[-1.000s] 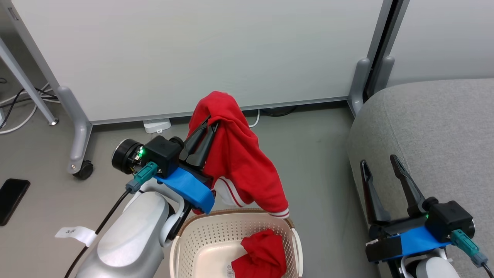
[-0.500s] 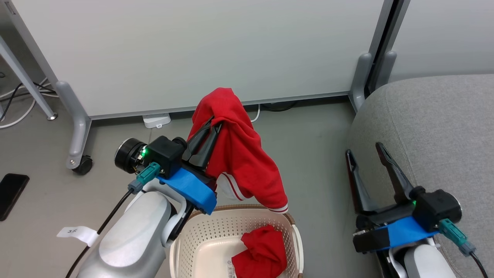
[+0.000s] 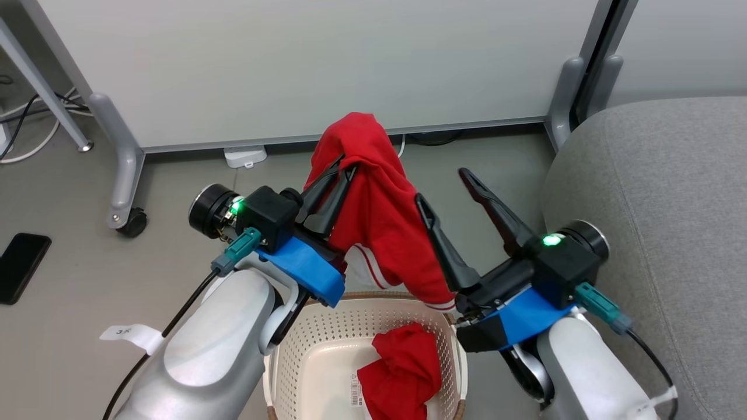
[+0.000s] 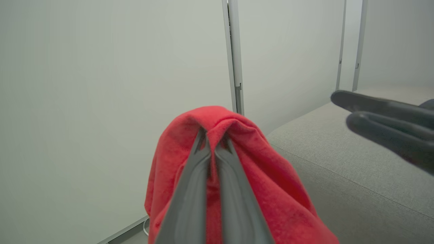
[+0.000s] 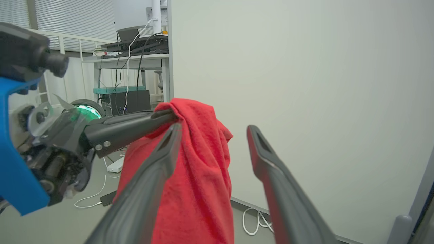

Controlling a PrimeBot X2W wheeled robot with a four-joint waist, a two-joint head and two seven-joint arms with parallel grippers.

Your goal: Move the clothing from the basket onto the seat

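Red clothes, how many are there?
2. One red garment hangs from the shut left gripper above the basket; the other red garment lies crumpled inside the basket. Something could be hidden under it.

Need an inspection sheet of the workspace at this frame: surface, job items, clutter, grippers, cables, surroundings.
Surface: grey floor; the basket stands on it.
Job's things: lifted red garment hangs above the laundry basket; second red garment crumpled inside it; grey sofa at right, nothing seen on its visible part.
Clutter: black phone on the floor at left; white plug block by the partition.
Grippers: left gripper shut on the lifted red garment; right gripper open, close beside the hanging cloth.
Cables: loose floor cables at far left; black cable along the left forearm.
Surroundings: white partition panel on a castor.
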